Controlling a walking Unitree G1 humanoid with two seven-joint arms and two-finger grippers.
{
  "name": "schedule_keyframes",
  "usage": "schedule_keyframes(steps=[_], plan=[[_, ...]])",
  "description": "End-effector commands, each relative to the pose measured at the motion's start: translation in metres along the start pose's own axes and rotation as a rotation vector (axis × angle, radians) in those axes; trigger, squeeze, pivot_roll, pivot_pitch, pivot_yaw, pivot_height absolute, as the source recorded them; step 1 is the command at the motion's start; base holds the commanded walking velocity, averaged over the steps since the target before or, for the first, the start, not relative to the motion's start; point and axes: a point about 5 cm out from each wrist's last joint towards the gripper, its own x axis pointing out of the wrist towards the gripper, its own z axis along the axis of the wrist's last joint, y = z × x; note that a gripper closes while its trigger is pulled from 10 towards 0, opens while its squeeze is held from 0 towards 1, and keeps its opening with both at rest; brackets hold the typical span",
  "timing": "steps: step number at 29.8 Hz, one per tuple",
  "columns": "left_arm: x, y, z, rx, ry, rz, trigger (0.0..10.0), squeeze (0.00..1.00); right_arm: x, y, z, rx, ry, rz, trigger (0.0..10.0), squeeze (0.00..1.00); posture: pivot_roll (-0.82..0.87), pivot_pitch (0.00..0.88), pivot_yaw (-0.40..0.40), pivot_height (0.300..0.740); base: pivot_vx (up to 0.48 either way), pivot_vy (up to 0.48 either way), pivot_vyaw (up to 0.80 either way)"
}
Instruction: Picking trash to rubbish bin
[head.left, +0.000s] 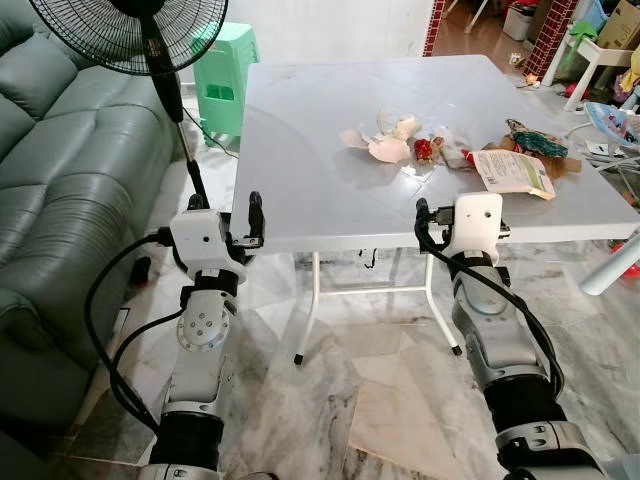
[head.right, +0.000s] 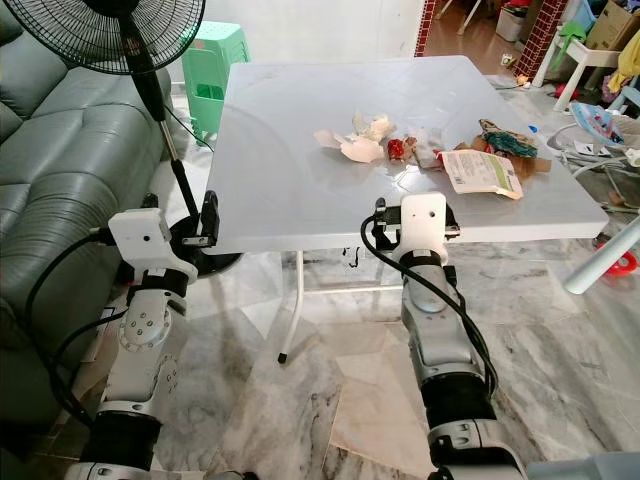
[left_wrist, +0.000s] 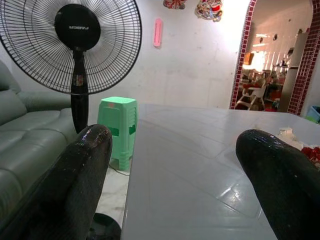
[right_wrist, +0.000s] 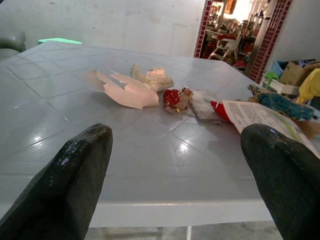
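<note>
Trash lies on the far right part of a pale grey folding table (head.left: 320, 190): a pink wrapper (head.left: 388, 149), a crumpled cream wrapper (head.left: 400, 125), a red wrapper (head.left: 428, 150), a white and green packet (head.left: 512, 172) and a colourful wrapper (head.left: 535, 140). My right gripper (right_wrist: 175, 132) is open at the table's near edge, a little above the top and facing the trash, which lies well beyond its fingertips. My left gripper (left_wrist: 172, 137) is open at the table's near left corner, with nothing between its fingers.
A black standing fan (head.left: 130, 35) and a green plastic stool (head.left: 222, 75) stand left of the table. A grey-green sofa (head.left: 60, 180) runs along my left. White table legs (head.left: 305, 310) stand on marble floor. Household clutter (head.left: 600, 60) sits at the far right.
</note>
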Motion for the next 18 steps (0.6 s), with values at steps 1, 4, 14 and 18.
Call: schedule_keyframes(steps=[1, 4, 14, 18], plan=[[0.006, -0.003, 0.004, -0.031, -0.014, -0.02, 10.0, 0.0, 0.001, -0.004, 0.001, 0.043, -0.006, -0.033, 10.0, 0.0, -0.07, 0.008, 0.029, 0.74, 0.0, 0.0, 0.0], [0.008, -0.004, 0.003, -0.037, -0.009, -0.039, 10.0, 0.0, 0.0, -0.008, 0.0, 0.056, -0.012, -0.069, 10.0, 0.0, -0.08, 0.005, 0.043, 0.74, 0.0, 0.0, 0.0], [0.02, -0.025, -0.004, -0.082, 0.021, -0.146, 10.0, 0.0, -0.008, -0.026, 0.004, 0.068, -0.04, -0.1, 10.0, 0.0, -0.18, 0.0, 0.123, 0.74, 0.0, 0.0, 0.0], [0.024, -0.034, -0.006, -0.127, 0.038, -0.191, 10.0, 0.0, -0.015, -0.031, -0.001, 0.059, -0.026, -0.128, 10.0, 0.0, -0.21, 0.0, 0.133, 0.74, 0.0, 0.0, 0.0]])
